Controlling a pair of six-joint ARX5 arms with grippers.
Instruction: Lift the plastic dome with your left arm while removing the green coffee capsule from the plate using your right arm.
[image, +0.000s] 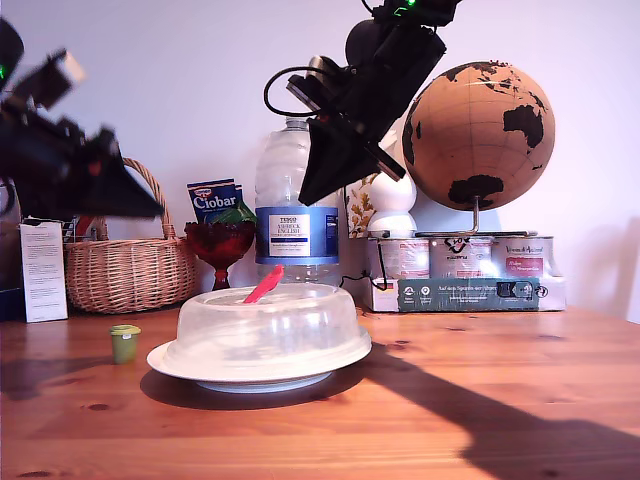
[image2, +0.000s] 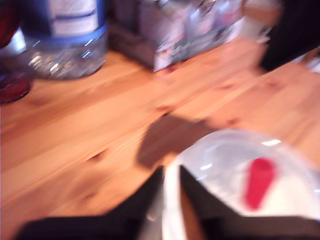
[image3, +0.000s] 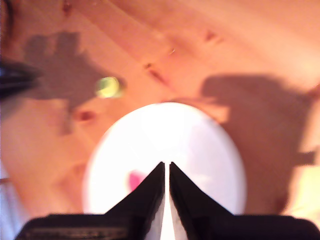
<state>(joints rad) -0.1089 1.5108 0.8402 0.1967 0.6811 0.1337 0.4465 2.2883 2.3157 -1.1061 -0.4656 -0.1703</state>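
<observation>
While dome (image: 265, 325) covers plate (image: 170, 362) | second pincer (image3: 166, 172) above, nearly closed, empty.

**Readable text behind the water bottle**

The water bottle (image: 293, 205) carries a blue and white label reading "TESCO", with smaller lines beneath that seem to say "ENGLISH" but are too small to be sure of. Just beside the bottle, toward the exterior view's left, a blue packet (image: 213, 200) shows "Ciobar" in white letters. The white box (image: 43, 270) and the tins (image: 460, 258) carry print too small to read.
</observation>
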